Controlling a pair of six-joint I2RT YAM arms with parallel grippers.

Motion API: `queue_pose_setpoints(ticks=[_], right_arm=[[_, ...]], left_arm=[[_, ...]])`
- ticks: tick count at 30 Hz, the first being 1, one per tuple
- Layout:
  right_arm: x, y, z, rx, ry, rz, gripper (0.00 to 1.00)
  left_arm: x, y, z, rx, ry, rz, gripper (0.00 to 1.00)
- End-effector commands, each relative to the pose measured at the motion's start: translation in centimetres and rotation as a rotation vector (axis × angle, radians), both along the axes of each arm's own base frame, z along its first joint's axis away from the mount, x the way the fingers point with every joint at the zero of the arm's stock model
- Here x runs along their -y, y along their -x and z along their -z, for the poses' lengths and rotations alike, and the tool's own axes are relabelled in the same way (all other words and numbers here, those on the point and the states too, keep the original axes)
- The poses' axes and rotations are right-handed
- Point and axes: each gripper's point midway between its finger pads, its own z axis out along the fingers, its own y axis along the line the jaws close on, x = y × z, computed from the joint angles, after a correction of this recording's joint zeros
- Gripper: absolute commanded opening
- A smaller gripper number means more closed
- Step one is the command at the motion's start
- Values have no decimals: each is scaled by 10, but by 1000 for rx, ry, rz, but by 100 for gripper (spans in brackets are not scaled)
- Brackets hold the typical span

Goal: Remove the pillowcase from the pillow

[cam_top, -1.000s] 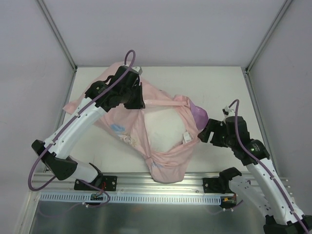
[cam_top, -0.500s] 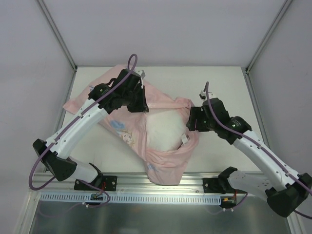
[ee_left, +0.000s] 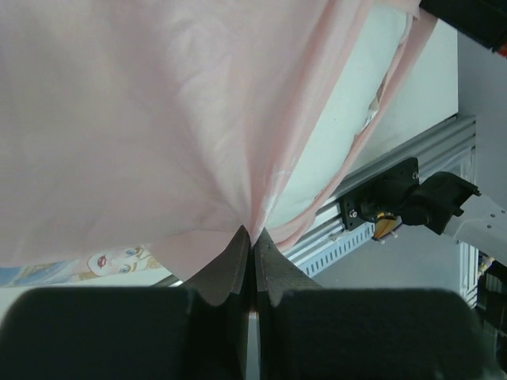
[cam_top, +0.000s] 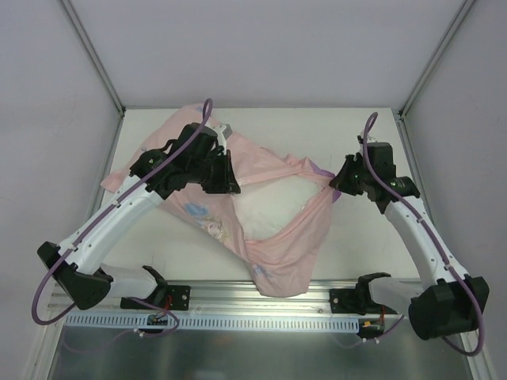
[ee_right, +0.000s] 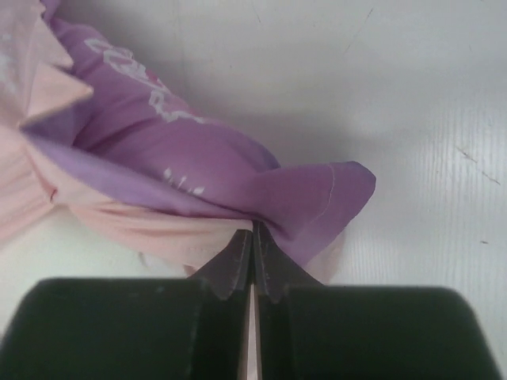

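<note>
The pillowcase [cam_top: 289, 245], pale pink inside out with a purple printed corner [ee_right: 238, 166], lies stretched across the table between both arms. The white pillow [cam_top: 273, 206] shows through its wide opening in the middle. My left gripper [cam_top: 230, 180] is shut on the pink fabric [ee_left: 158, 119] at the opening's left edge; its tips [ee_left: 253, 235] pinch a gathered fold. Over at the right end, my right gripper [cam_top: 339, 184] is shut on the pillowcase where the purple corner meets pink cloth [ee_right: 252, 228]. A small white label [cam_top: 304, 214] sits on the hem.
A metal rail [cam_top: 238, 297] runs along the near table edge with both arm bases. Grey walls and frame posts [cam_top: 95, 55] enclose the white table [cam_top: 333, 134] on three sides. The pillowcase hangs over the near edge [cam_top: 281, 281].
My right arm moved toward the far side over the pillowcase's right corner and closed on it. The left arm shifted slightly, still holding. The opening has widened.
</note>
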Motion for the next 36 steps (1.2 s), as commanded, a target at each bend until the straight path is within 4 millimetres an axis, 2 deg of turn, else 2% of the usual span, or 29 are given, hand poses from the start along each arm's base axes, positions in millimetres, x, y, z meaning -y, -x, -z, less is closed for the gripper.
queue_pose_setpoints(ticks=[1, 2, 3, 4, 5, 7, 8, 11, 12, 13, 14, 15, 16, 17, 18, 19, 20, 21, 22, 23, 24, 25, 26, 27, 28, 29, 30, 33, 36], right_arm=[[10, -38, -13, 46, -126, 71, 1], [10, -46, -3, 16, -151, 83, 1], [17, -57, -3, 27, -178, 114, 1], [14, -62, 0, 10, -224, 126, 1], [18, -69, 14, -27, -239, 148, 1], [18, -79, 29, -55, -265, 159, 1], [19, -83, 51, -118, -267, 173, 1], [7, -85, 70, -171, -316, 141, 1], [3, -76, 79, -193, -329, 136, 1], [-1, -73, 78, -185, -332, 127, 1], [-5, -69, 72, -165, -327, 112, 1], [-7, -64, 73, -167, -313, 103, 1], [-11, -60, 70, -164, -303, 87, 1], [-18, -53, 69, -173, -284, 58, 1], [-19, -50, 63, -150, -273, 51, 1], [-22, -46, 63, -151, -269, 41, 1], [-23, -43, 62, -146, -268, 37, 1], [-25, -41, 60, -145, -275, 35, 1], [-24, -38, 57, -137, -275, 34, 1], [-25, -35, 56, -136, -274, 29, 1], [-24, -33, 56, -135, -272, 31, 1], [-23, -32, 52, -123, -270, 29, 1], [-22, -29, 54, -129, -266, 32, 1], [-21, -29, 54, -125, -257, 33, 1], [-20, -27, 53, -121, -255, 32, 1], [-19, -24, 55, -128, -253, 32, 1], [-19, -22, 54, -125, -251, 30, 1], [-17, -15, 59, -133, -251, 33, 1], [-15, -10, 62, -136, -252, 39, 1]], left_arm=[[-12, 20, -7, 18, 22, 37, 0], [-13, 21, -4, 15, 17, 36, 0], [-14, 23, -1, 10, 14, 40, 0], [-15, 23, 1, 9, 8, 40, 0], [-17, 21, 4, 10, -3, 30, 0], [-19, 19, 9, 10, -22, 19, 0], [-20, 15, 12, 11, -40, 10, 0], [-27, -8, 13, 44, -105, -54, 0], [-31, -16, 15, 52, -136, -85, 0], [-29, -21, 27, 9, -175, -82, 7], [-23, -28, 19, 23, -170, -76, 52], [-17, -30, 18, 23, -174, -53, 74], [-7, -33, 22, 9, -183, -28, 84], [1, -37, 5, 67, -182, -23, 91], [18, -28, -3, 123, -207, 27, 92], [22, -37, -5, 180, -265, 5, 92], [34, -37, -26, 237, -247, 17, 92], [43, -35, -33, 272, -251, 34, 88], [62, -29, -30, 292, -273, 78, 85], [74, -29, -45, 332, -250, 94, 82], [81, -27, -46, 348, -265, 116, 75], [100, -24, -32, 341, -300, 155, 71], [112, -24, -40, 356, -280, 167, 69], [120, -21, -38, 349, -282, 189, 67], [136, -19, -23, 327, -300, 222, 65], [146, -17, -27, 321, -271, 236, 64], [156, -17, -15, 301, -281, 252, 64], [168, -19, -5, 276, -276, 261, 64], [176, -23, 23, 238, -324, 266, 72]])
